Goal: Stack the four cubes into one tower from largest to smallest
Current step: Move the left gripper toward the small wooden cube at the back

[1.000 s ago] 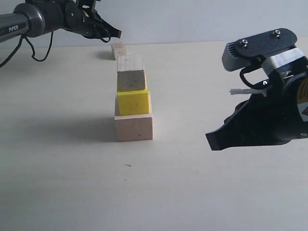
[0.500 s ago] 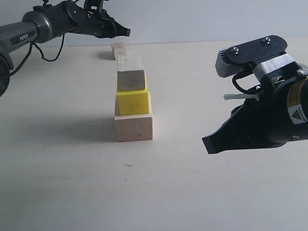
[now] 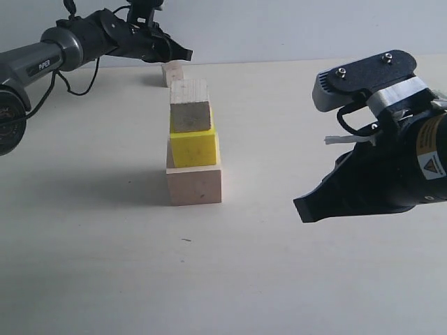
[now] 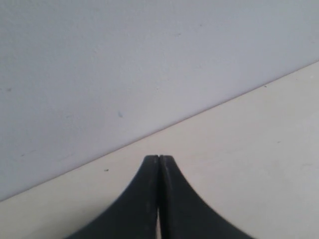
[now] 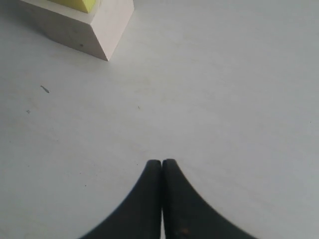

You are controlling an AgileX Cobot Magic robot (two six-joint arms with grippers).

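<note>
Three cubes form a column mid-table: a large pale wood cube (image 3: 194,183) at the bottom, a bright yellow cube (image 3: 193,147) on it, and a smaller pale wood cube (image 3: 190,106) on top. The smallest pale wood cube (image 3: 172,72) lies alone at the table's far edge. My left gripper (image 3: 187,51) is shut and empty, its tip just above and beside that small cube; the left wrist view shows only wall and table past its tips (image 4: 159,158). My right gripper (image 3: 302,207) hangs shut and empty to the right of the column, whose base cube (image 5: 84,27) shows in the right wrist view.
A pale wall (image 3: 293,28) rises behind the table's far edge. A black cable (image 3: 63,80) droops from the left arm over the table's back left. A small dark speck (image 3: 186,240) lies in front of the column.
My left gripper has swung rightward and down along the far edge until its tip is over the small lone cube. The right gripper shifted slightly left, then held still. The cubes have not moved.
</note>
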